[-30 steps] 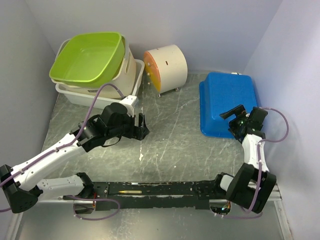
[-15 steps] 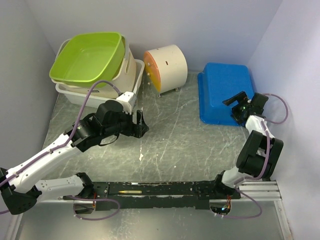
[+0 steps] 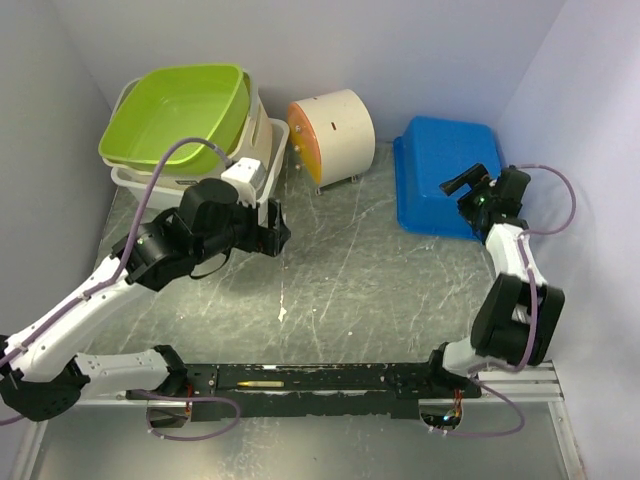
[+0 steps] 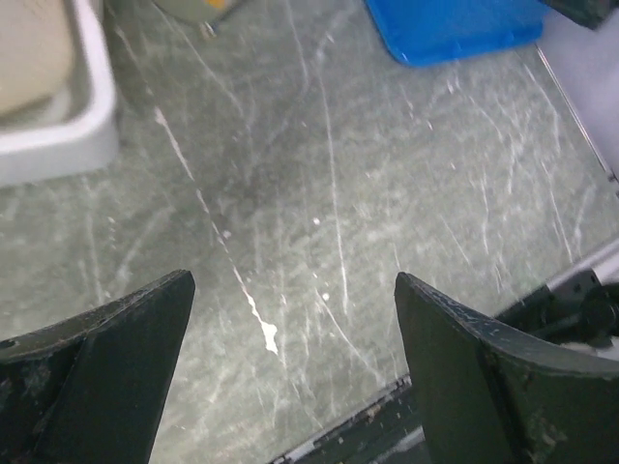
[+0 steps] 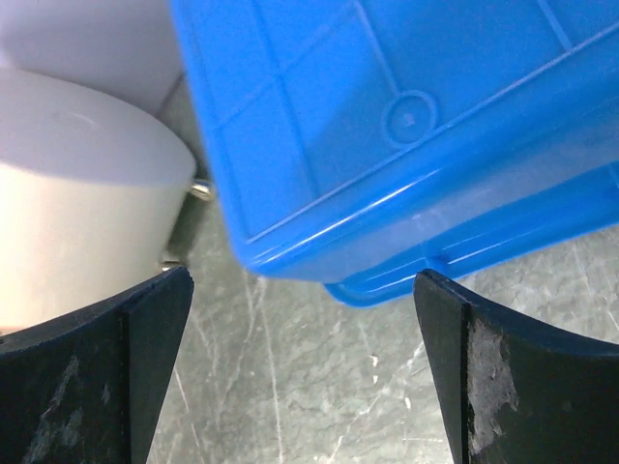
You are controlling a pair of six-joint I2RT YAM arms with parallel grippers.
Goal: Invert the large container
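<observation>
The large blue container [image 3: 440, 185] lies bottom up at the back right of the table, its ribbed underside facing up. It also shows in the right wrist view [image 5: 406, 116] and in the left wrist view [image 4: 455, 29]. My right gripper [image 3: 463, 198] is open and empty at the container's near right edge; in its wrist view [image 5: 302, 290] the container's rim sits just beyond the fingertips. My left gripper [image 3: 274, 230] is open and empty above bare table at centre left [image 4: 293, 280].
A green tub [image 3: 175, 115] is stacked in a cream tub [image 3: 255, 150] and a white tray [image 3: 150, 190] at the back left. A white cylinder with an orange face [image 3: 335, 125] stands at the back centre. A black rail [image 3: 330, 378] runs along the near edge.
My right gripper has moved toward the back wall and the blue container has shifted back with it. My left gripper has drawn back and left toward the stacked tubs.
</observation>
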